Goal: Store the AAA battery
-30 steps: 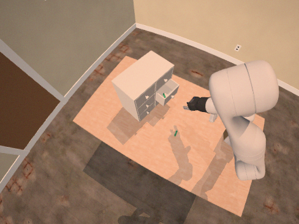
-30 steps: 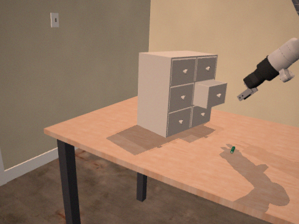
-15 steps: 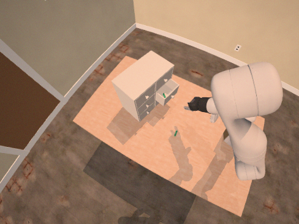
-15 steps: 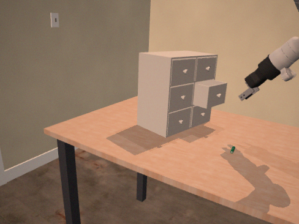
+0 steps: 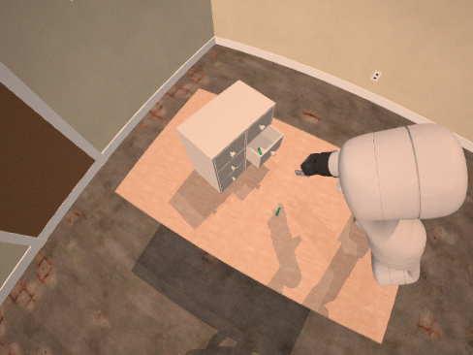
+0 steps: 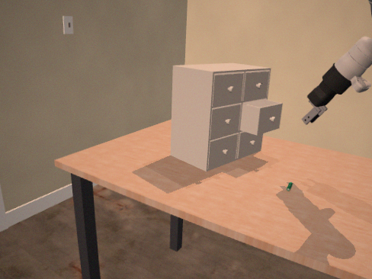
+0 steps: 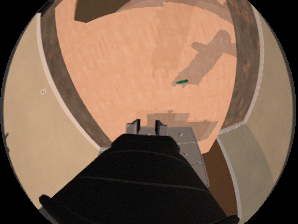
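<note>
Your middle drawer (image 5: pixel 278 145) (image 6: pixel 270 119) stands out of the chest (image 5: pixel 228 121) (image 6: pixel 190 114), presumably so the loose AAA battery (image 5: pixel 278 210) (image 6: pixel 290 186) (image 7: pixel 182 81), lying on the table (image 5: pixel 194 213) (image 6: pixel 126 149) (image 7: pixel 110 60), can join the green battery (image 5: pixel 260 151) inside. Your gripper (image 5: pixel 299 173) (image 6: pixel 307 119) (image 7: pixel 147 124) hangs clear, fingers apart, nothing between.

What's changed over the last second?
The gripper has drifted slightly away from the chest, rightward in the top and exterior views. Nothing taken hold of or let go; the fingers are open and empty. Unchanged: chest, pulled-out middle drawer, battery inside it, battery on the table.
</note>
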Controlling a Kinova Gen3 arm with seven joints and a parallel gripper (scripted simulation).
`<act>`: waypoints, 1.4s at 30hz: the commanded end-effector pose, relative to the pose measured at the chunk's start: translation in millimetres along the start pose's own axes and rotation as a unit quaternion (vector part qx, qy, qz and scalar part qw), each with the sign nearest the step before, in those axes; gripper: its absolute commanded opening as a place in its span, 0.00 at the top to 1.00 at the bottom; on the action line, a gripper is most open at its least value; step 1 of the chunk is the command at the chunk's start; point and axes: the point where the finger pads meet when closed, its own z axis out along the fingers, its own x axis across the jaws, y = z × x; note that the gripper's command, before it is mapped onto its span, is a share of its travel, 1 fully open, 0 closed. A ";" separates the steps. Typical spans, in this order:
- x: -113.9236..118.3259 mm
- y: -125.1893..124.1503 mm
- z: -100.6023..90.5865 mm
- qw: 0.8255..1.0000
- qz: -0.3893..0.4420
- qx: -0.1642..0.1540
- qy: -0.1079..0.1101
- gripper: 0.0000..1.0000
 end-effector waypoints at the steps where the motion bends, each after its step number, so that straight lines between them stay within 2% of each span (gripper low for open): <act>1: 0.3 11.6 -7.1 1.000 -0.014 0.006 -0.003 0.33; 3: 0.3 11.6 -7.1 1.000 -0.014 0.006 -0.003 0.33; 10: 0.7 12.1 -23.6 0.998 -0.014 0.058 -0.004 0.33; 18: 0.9 12.6 -47.5 0.991 -0.014 0.133 -0.006 0.33; 20: 0.9 12.6 -47.5 0.991 -0.014 0.133 -0.006 0.33; 34: 1.3 13.7 -93.5 0.962 -0.014 0.274 -0.009 0.33; 42: 1.4 13.9 -103.7 0.952 -0.014 0.305 -0.010 0.33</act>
